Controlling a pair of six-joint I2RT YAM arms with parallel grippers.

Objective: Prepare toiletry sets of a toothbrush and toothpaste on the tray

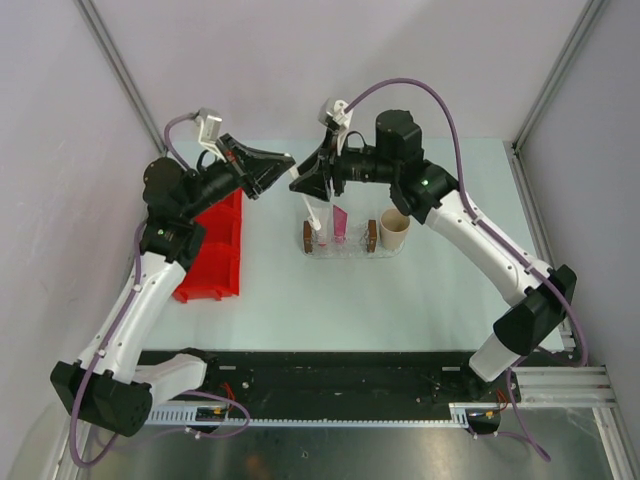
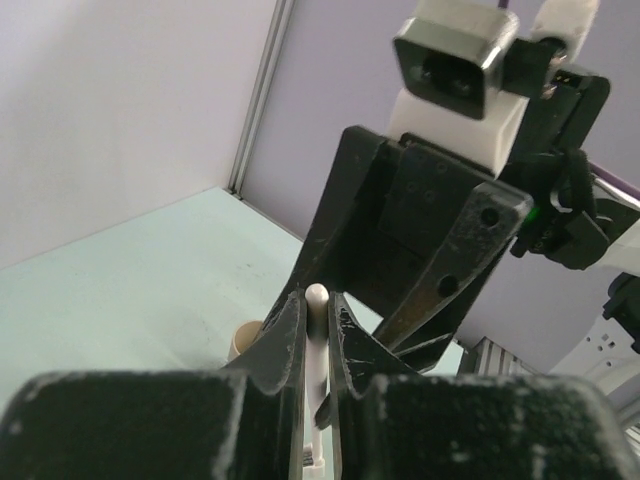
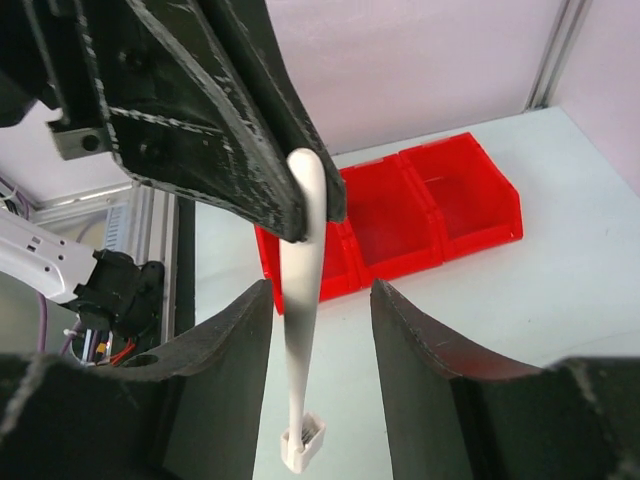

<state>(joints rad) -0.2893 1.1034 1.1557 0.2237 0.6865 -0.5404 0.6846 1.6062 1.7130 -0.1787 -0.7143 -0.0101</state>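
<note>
White and thin, the toothbrush (image 3: 300, 330) hangs in the air above the bench (image 1: 430, 290), at the upper middle of the top view. The left jaws are clamped narrow on its rounded handle end, and its bristle head points down. The right jaws stand partly apart on either side of its shaft and do not touch it. Just below in the top view lies the clear tray (image 1: 355, 245), a brown block at each short end, with a magenta tube (image 1: 340, 222) inside. A tan paper cup (image 1: 393, 230) stands just right of the tray. A red divided bin (image 1: 215, 250) sits well to the left.
</note>
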